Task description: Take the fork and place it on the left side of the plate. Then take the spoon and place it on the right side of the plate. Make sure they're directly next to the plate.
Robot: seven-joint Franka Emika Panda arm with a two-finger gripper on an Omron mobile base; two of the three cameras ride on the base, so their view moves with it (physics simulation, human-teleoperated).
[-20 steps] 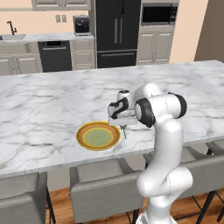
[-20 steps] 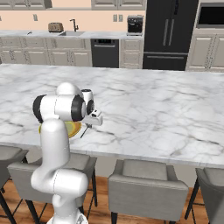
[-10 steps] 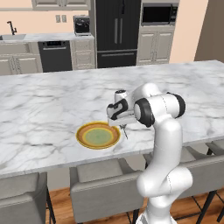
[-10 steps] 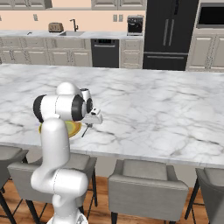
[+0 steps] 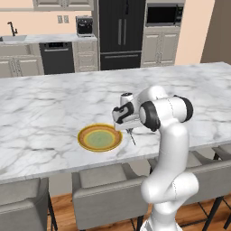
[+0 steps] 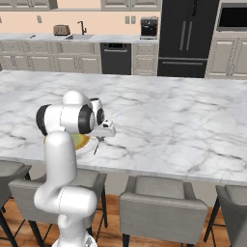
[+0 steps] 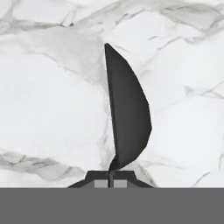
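Note:
The yellow-gold plate (image 5: 99, 137) lies on the marble island near its front edge; in the right base view the plate (image 6: 83, 141) is partly behind my arm. My gripper (image 5: 128, 128) hangs just right of the plate, pointing down, shut on the spoon (image 5: 132, 137). The spoon is dark and slim and slants down to just above the counter beside the plate's right rim. In the hand view the spoon (image 7: 127, 118) rises from between my fingertips, with my gripper (image 7: 110, 176) closed on its handle and the marble behind it. From the right base the gripper (image 6: 100, 137) and the spoon (image 6: 96, 146) show too. The fork is hidden.
The marble island (image 5: 54, 103) stretches wide to the left, right and back. Grey stools (image 5: 106, 194) stand along its front edge. Cabinets, a dishwasher (image 5: 56, 56) and a black fridge (image 5: 121, 34) line the far wall.

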